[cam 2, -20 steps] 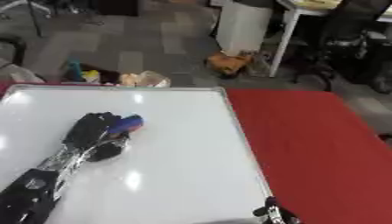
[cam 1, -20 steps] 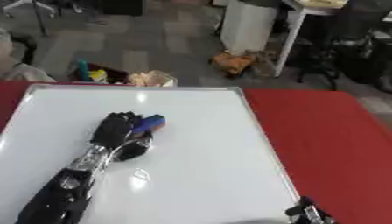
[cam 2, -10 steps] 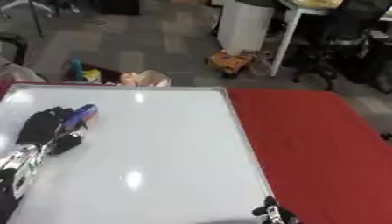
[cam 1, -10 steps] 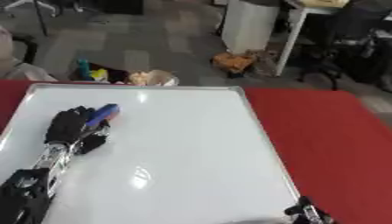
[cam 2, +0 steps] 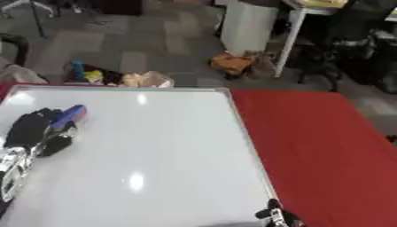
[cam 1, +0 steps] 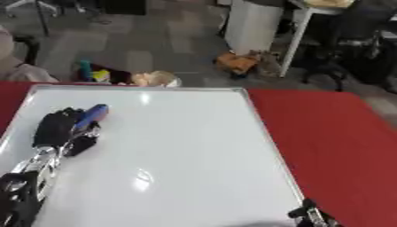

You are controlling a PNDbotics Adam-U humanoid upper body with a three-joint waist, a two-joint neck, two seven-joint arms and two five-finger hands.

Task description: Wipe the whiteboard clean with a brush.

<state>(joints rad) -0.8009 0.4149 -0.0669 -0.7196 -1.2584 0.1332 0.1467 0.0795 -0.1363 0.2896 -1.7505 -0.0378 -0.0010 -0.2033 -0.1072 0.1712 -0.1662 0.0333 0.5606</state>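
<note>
While brush works left side:
L-eye, left hand (cam 1: pixel 58 127): fingers curled round blue brush (cam 1: pixel 91 116), on whiteboard (cam 1: pixel 186 155) near left edge.
L-eye, risk: brush could run off frame if stroke goes further left.
R-eye, right hand (cam 2: pixel 273 217): only a tip shows at bottom edge; fingers can't tell.
R-eye, risk: red table (cam 2: pixel 325 142) beside board; board may slide w/ sideways push.

My black-fingered left hand (cam 1: pixel 60 128) on a silver-jointed forearm; right hand's black fingertips (cam 1: pixel 309 214) show bottom edge.

Your whiteboard (cam 1: pixel 178 155) lies on the desk (cam 1: pixel 333 137); your left hand (cam 1: pixel 58 128) with the brush (cam 1: pixel 91 116) sits near its far-left corner.
</note>
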